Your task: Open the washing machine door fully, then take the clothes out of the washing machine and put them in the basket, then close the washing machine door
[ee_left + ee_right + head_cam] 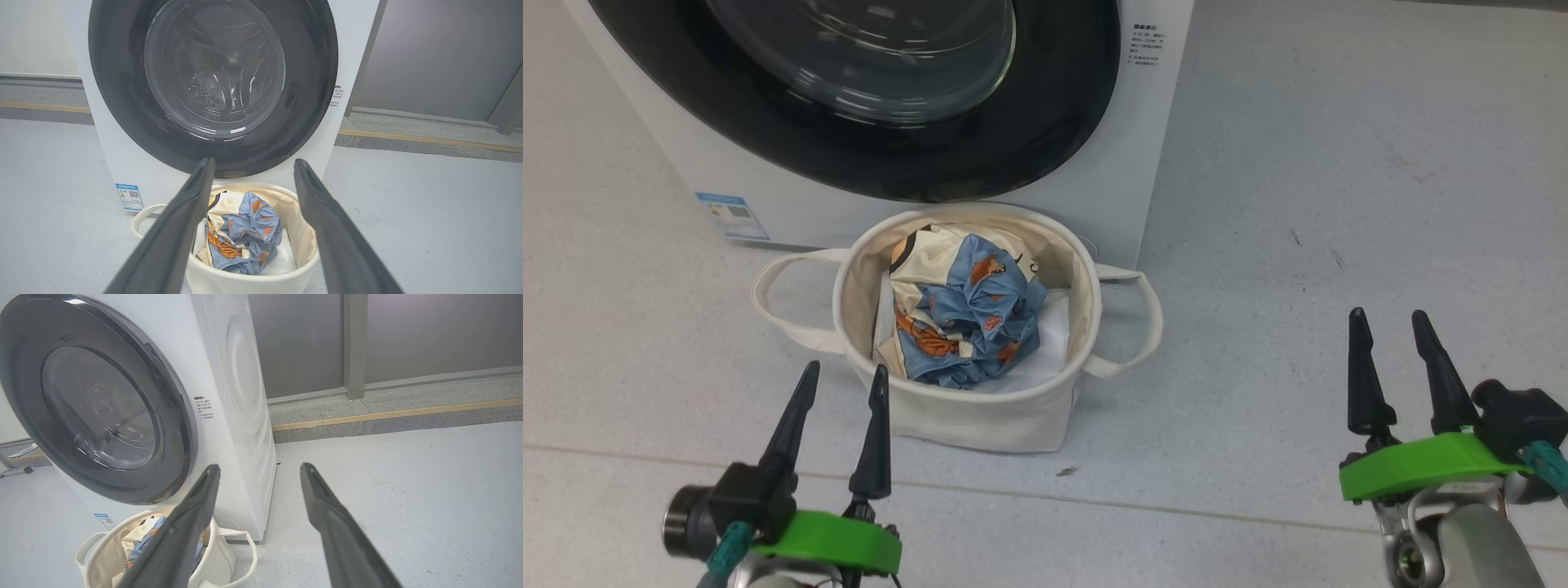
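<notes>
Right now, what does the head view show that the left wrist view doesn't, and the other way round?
Head view adds: the right hand, open, and the right loop handle. Left wrist view adds: the perforated drum behind the door glass, plus the grey wall and a tan floor strip past the washing machine. Shared: the washing machine door closed, the clothes in the basket, the blue label, and the left hand, open.
</notes>
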Available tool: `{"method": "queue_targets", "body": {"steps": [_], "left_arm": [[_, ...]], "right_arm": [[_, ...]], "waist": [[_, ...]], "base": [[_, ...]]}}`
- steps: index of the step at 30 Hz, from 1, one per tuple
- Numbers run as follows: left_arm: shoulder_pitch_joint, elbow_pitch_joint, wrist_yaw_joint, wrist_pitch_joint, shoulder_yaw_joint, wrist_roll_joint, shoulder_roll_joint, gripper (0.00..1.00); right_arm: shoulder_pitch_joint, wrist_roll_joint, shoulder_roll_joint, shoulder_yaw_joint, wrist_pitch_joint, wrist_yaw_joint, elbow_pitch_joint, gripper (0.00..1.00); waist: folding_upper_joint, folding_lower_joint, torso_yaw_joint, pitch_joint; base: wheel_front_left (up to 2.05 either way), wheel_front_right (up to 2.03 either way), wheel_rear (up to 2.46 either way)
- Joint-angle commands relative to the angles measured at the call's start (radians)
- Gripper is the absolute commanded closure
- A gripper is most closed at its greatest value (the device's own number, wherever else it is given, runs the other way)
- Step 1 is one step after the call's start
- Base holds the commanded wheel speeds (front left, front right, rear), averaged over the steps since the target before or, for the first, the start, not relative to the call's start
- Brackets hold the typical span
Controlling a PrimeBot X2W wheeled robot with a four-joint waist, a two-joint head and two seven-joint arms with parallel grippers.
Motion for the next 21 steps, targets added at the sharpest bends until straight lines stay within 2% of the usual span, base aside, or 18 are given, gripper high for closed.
{"method": "queue_targets", "body": {"steps": [1,21], "left_arm": [[-0.009,-0.029,-0.002,-0.006,0.028,-0.002,0.013,0.00],[-0.007,-0.026,0.000,-0.006,0.024,-0.006,0.013,0.00]], "right_arm": [[-0.009,0.002,-0.002,0.022,-0.004,0.000,-0.027,0.00],[-0.004,0.002,-0.002,0.025,-0.004,0.000,-0.017,0.00]], "waist": [[-0.0001,0.0000,0.000,0.000],[-0.0001,0.0000,0.004,-0.015]], "base": [[0.00,0.00,0.00],[0.00,0.00,0.00]]}}
